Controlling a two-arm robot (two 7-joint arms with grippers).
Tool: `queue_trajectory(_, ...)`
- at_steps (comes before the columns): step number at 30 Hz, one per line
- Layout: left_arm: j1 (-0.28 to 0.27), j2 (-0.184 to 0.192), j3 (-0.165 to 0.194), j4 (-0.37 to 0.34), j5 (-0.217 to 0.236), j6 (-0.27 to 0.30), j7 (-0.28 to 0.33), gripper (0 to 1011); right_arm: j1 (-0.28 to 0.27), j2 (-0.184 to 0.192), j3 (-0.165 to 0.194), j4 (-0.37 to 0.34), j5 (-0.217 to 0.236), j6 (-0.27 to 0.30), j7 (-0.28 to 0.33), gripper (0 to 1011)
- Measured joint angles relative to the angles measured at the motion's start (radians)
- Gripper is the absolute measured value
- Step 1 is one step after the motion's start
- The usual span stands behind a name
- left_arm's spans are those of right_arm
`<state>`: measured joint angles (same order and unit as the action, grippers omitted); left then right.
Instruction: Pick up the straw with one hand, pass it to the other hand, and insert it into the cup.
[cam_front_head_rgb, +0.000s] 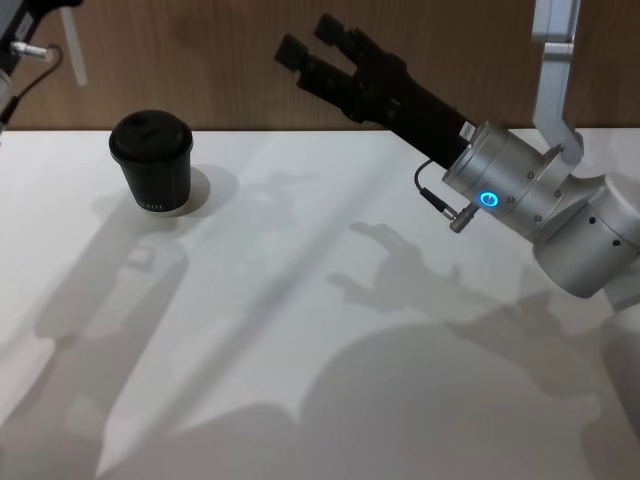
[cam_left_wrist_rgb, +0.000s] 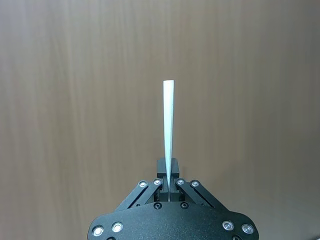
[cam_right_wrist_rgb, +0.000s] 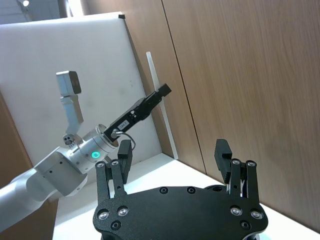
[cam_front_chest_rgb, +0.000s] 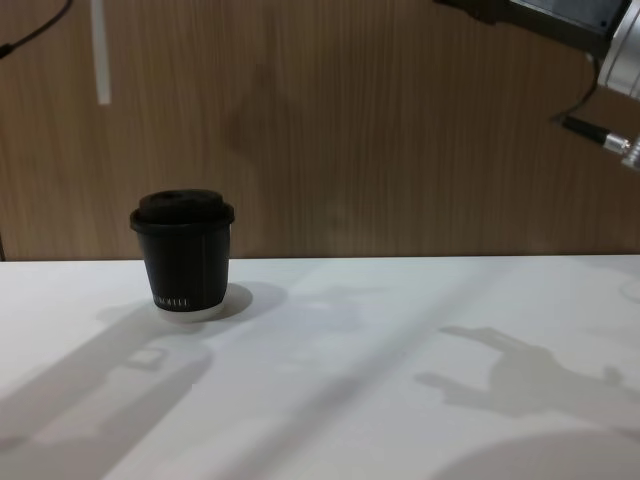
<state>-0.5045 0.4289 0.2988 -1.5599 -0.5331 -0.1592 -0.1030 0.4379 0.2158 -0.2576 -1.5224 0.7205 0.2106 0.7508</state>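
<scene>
White straw (cam_left_wrist_rgb: 168, 130) is lifted, pinched upright in the left gripper (cam_left_wrist_rgb: 168, 172), high at far left, above and slightly left of the cup (cam_front_head_rgb: 152, 160). Right gripper (cam_front_head_rgb: 312, 40) hangs spread and empty at right. I can't judge whether the pass is done; insertion clearly remains.

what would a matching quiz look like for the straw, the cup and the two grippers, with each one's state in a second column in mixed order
Things:
1. straw
2. cup
3. left gripper
4. right gripper

States:
A. standing on the table, lid on
B. open, holding nothing
C. white, pinched partway along, up in the air
D. shut on a thin thing

Pairs: 1-C, 2-A, 3-D, 4-B
</scene>
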Motion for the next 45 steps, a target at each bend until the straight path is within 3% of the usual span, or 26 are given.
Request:
queue_trajectory(9,-0.025,-0.003,-0.016,0.079,0.022,-0.019,0.005,11,0.0,0.0,0.0,0.0,0.0,0.0,0.0,1001)
queue_trajectory(20,-0.076,-0.02,-0.024,0.202,0.011,-0.047,-0.056,11,0.0,0.0,0.0,0.0,0.0,0.0,0.0,1001)
queue_trajectory(45,-0.199,-0.034,-0.02,0.44,-0.074,-0.045,-0.319,11,0.0,0.0,0.0,0.0,0.0,0.0,0.0,1001)
